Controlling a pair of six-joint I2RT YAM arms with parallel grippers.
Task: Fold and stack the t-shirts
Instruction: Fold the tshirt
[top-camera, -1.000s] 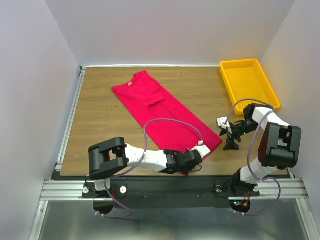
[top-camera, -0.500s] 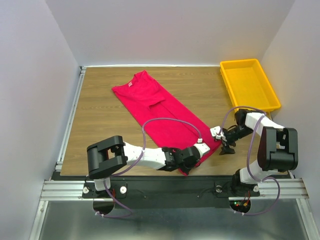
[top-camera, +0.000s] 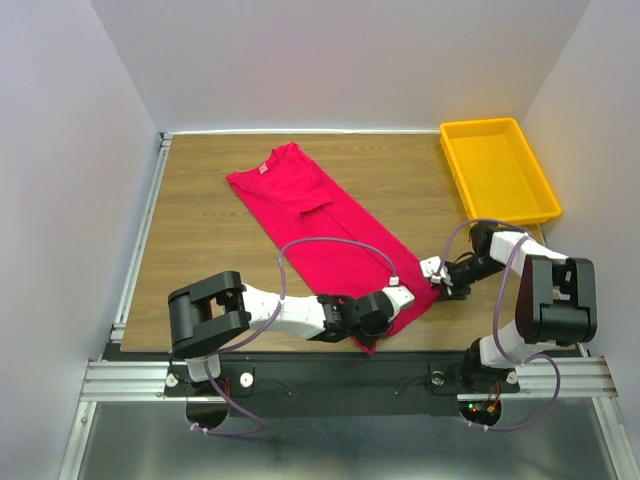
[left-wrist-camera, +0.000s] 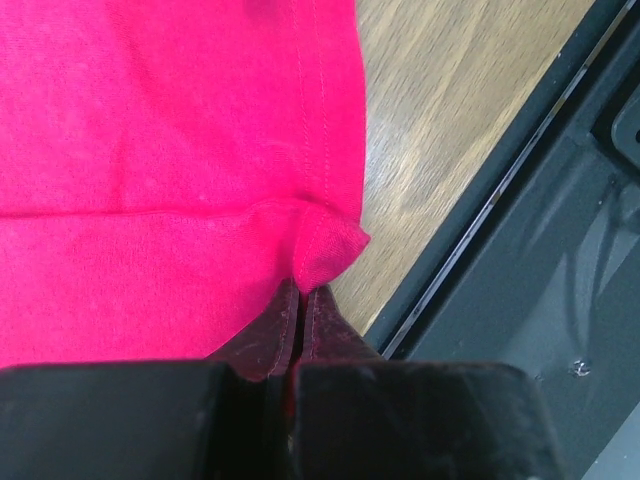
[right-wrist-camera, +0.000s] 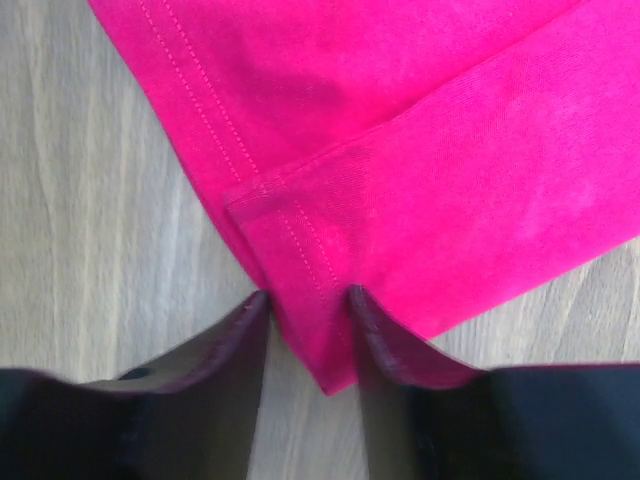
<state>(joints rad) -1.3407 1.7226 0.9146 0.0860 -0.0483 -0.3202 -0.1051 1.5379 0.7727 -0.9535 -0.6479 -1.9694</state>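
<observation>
- Slid left with right gripper (right-wrist-camera: 305, 300) to t-shirt (top-camera: 320, 225) near-right corner, with jaws narrowed, astride hem.
- Pinched near hem shut with left gripper (left-wrist-camera: 300, 300), forearm low.
- Spread diagonally across table (top-camera: 200, 220).

From above, the left tool (top-camera: 372, 330) hid the t-shirt's (top-camera: 320, 225) near corner, and the neck label (top-camera: 262, 168) was too small to read. Both wrist views cropped the shirt at their edges. The right tool's (right-wrist-camera: 305, 312) finger bases were dark blurs at the bottom edge.
</observation>
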